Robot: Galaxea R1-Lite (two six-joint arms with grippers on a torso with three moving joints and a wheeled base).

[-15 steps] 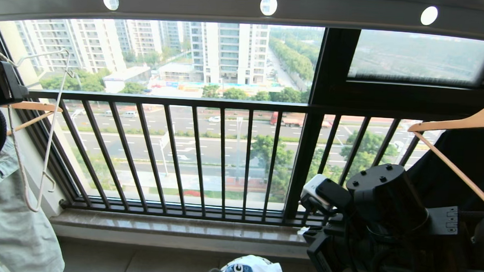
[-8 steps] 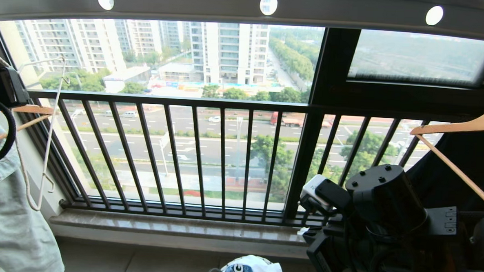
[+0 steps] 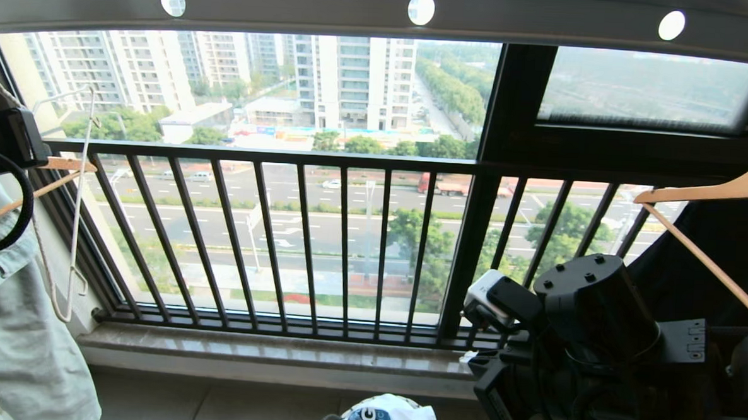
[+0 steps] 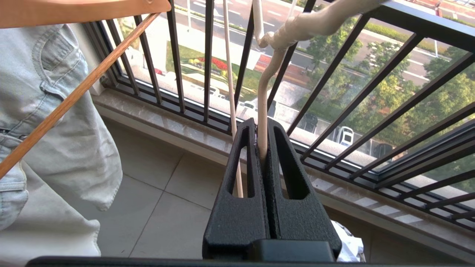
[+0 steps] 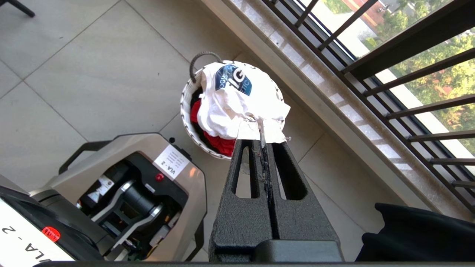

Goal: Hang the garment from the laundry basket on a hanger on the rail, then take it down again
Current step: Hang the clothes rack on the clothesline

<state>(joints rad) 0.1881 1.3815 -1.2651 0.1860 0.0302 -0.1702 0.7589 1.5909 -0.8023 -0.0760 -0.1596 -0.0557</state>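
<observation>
left gripper [image 4: 262, 157] pinching hanger [image 4: 264, 107] neck, frame centre | right gripper [image 5: 264, 148] pressed together, empty | garment [image 5: 237, 100] soft, light: you'd grab its collar

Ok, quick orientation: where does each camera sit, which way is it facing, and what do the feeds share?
Head: high on the robot, facing the window railing under the rail; right arm shows at lower right.
Left wrist: behind the left hand, shut on the hanger, facing the railing and floor.
Right wrist: behind the shut, empty right hand, looking down on the garment in the laundry basket and the robot's base.
Shared: all three show the garment and railing.
</observation>
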